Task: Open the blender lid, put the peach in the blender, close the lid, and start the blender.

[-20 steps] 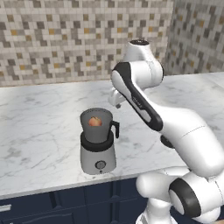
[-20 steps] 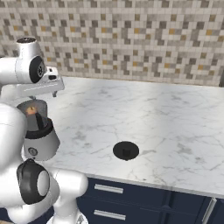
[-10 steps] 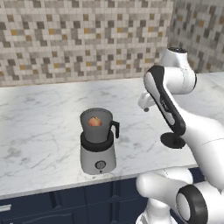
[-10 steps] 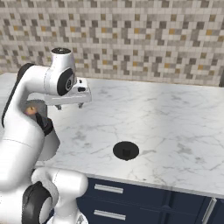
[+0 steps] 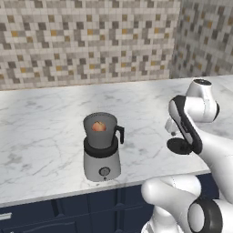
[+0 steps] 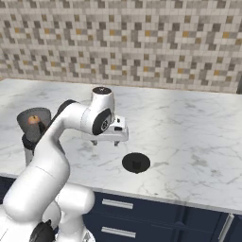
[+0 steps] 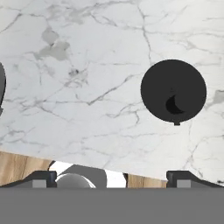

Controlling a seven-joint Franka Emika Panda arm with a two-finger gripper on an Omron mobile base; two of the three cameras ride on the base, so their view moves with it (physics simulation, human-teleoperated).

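The blender [image 5: 102, 150] stands near the counter's front edge with its dark jar uncovered. The peach [image 5: 98, 126] lies inside the jar, also visible as the peach [image 6: 33, 119] in the blender [image 6: 34, 130] at the left of the right base view. The blender lid [image 6: 136, 162] lies flat on the marble to the right of the blender, knob up. My gripper [image 6: 105, 142] hangs open and empty above the counter, between blender and lid and closer to the lid. In the hand view the blender lid [image 7: 173, 91] sits upper right, off to one side of my gripper [image 7: 111, 177].
The marble counter [image 6: 189, 127] stretches wide to the right and back to a mosaic tile wall [image 6: 142, 42]. Its front edge runs just below the lid, with navy drawers [image 6: 156, 220] underneath. A side wall [image 5: 205, 36] closes the far right corner.
The arm has swung right, from over the blender to a spot beside the lid on the counter. The gripper has stayed open. Blender, peach and lid have not moved.
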